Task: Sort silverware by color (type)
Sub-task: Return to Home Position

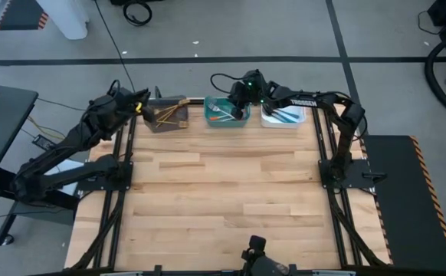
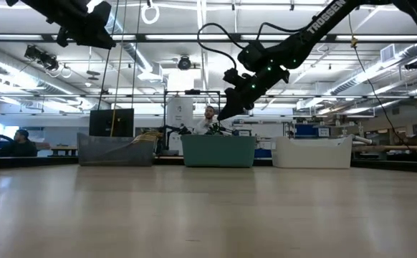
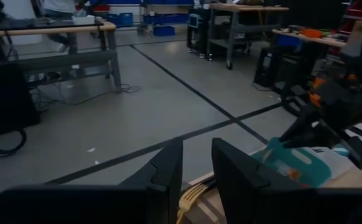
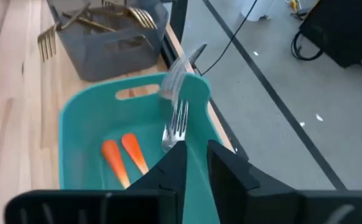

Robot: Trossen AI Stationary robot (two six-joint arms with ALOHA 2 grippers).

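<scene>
My right gripper (image 4: 196, 152) hangs over the teal bin (image 4: 69, 143), in the middle of the row of three at the far edge of the table (image 1: 223, 199). Its fingers stand a narrow gap apart with nothing between them. Under it lie the orange-handled forks (image 4: 134, 154), handles on the bin floor and silver heads leaning up against the end wall.

My left gripper (image 1: 140, 107) hovers at the left end of the row, just beside the grey bin (image 1: 165, 123). It too is slightly parted and carries nothing. The gold forks (image 1: 169, 113) lie in that grey bin, some with tines poking over its rim. The white bin (image 1: 283, 121) on the right holds what I take to be the blue-handled forks (image 1: 288, 113), though they are small from above.

I see no fork on the bare boards, but only the left arm is retreating to rest; the right gripper is still at work on the forks in the teal bin.

For that, the right gripper should move left over the teal bin first, to the fork heads propped against its end wall. Only then should it swing back to the near right. The left arm should draw back to the near left, keeping off the gold tines. Its fingers can go as they are, since there is nothing to let go of.
</scene>
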